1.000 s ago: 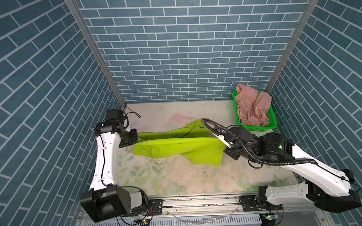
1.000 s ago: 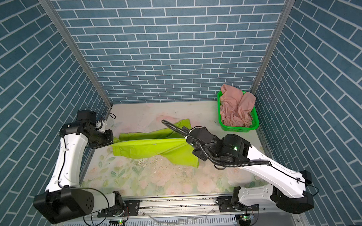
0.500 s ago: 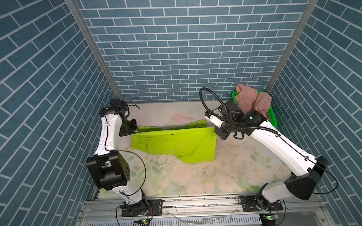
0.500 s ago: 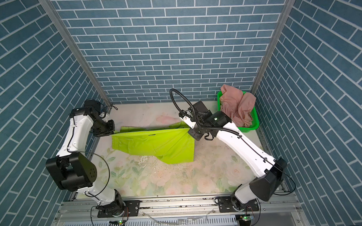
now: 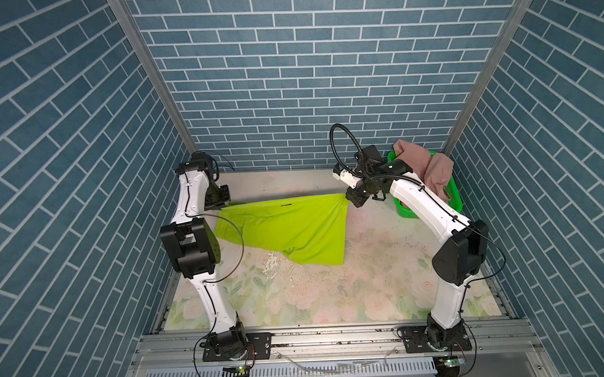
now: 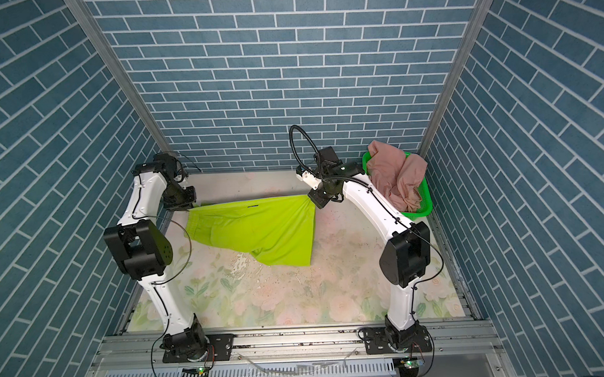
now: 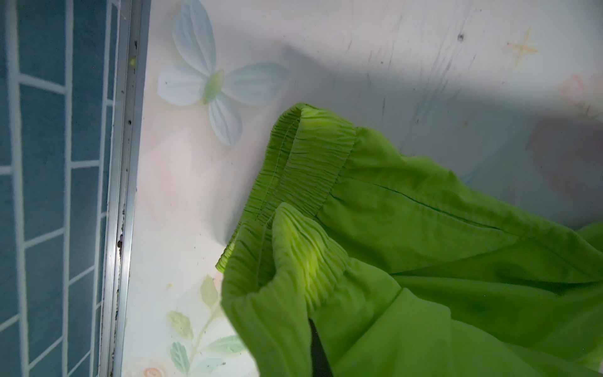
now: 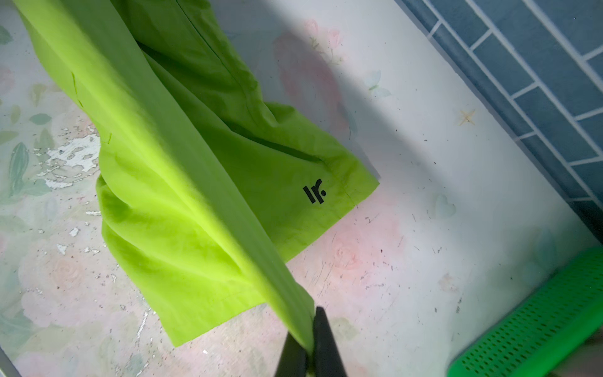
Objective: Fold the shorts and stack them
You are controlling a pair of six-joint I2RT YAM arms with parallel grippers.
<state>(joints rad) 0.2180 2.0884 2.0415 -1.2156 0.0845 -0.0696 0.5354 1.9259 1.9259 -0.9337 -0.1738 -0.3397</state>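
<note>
Arms have swung rearward since a second ago; left gripper [image 5: 222,208] and right gripper [image 5: 350,198] each pinch the lime-green fabric shorts [image 5: 288,227], stretched between them. Spreading step; next I lay them flat.

Bright, even overhead lighting; soft shadows cross the worktop [image 8: 408,248]; nearest foreground in wrist views out of focus.

The lime-green shorts [image 5: 288,231], a second ago held higher over the desk [image 5: 383,279], are now lowered. Their upper edge is pulled taut, farther back toward the rear wall, and the rest drapes forward. The right fingers [image 8: 327,342] have swung down and back from mid-desk to near the green basket [image 5: 408,211], and the left fingers [image 7: 318,352] have come down too, with both elbows now raised high.
</note>
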